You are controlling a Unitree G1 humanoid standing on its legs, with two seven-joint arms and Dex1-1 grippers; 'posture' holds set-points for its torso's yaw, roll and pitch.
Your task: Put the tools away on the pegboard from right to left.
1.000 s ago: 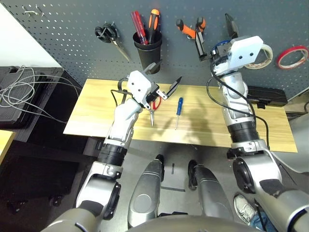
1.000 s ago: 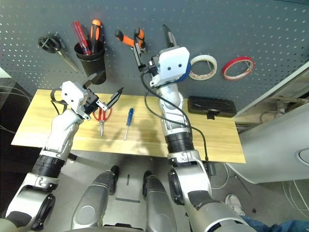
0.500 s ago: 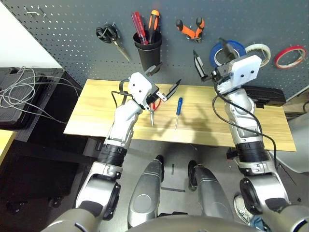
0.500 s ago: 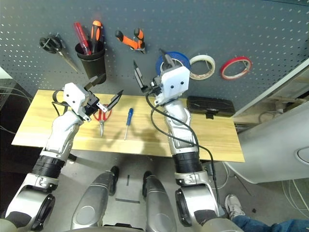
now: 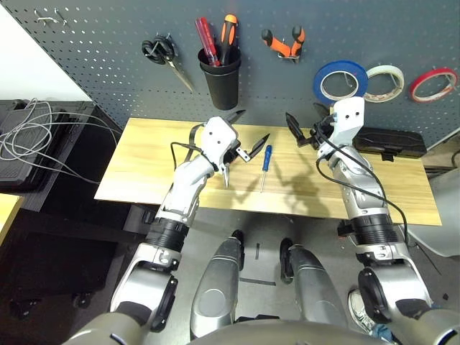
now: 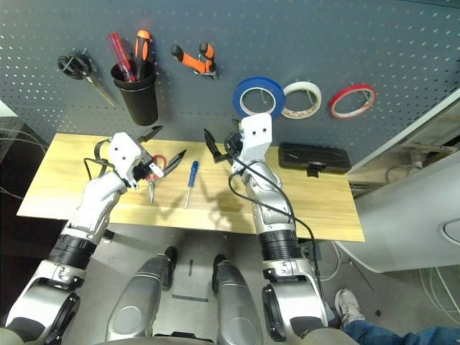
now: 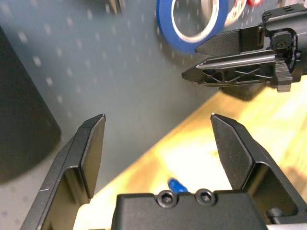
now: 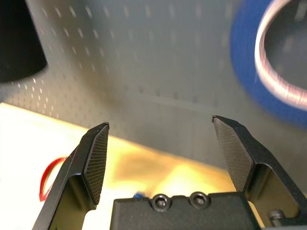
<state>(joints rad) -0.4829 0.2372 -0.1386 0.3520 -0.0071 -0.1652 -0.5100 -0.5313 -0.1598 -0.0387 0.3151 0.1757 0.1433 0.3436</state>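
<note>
Left eye view: the blue tape roll (image 5: pixel 340 80) and orange-and-black-handled pliers (image 5: pixel 283 42) are hung on the pegboard (image 5: pixel 108 57), the blue-handled screwdriver (image 5: pixel 265 162) and red-handled scissors (image 6: pixel 152 171) are left on the table (image 5: pixel 144 180), while the left gripper (image 5: pixel 246 133) and right gripper (image 5: pixel 305 123) are held wide open and empty.

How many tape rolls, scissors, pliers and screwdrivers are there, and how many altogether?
Tape rolls: 3 (blue, white, red)
Scissors: 2 (black-handled, red-handled)
Pliers: 1
Screwdrivers: 3 (blue-handled on the table; red and orange in the black cup)
Total: 9
</note>
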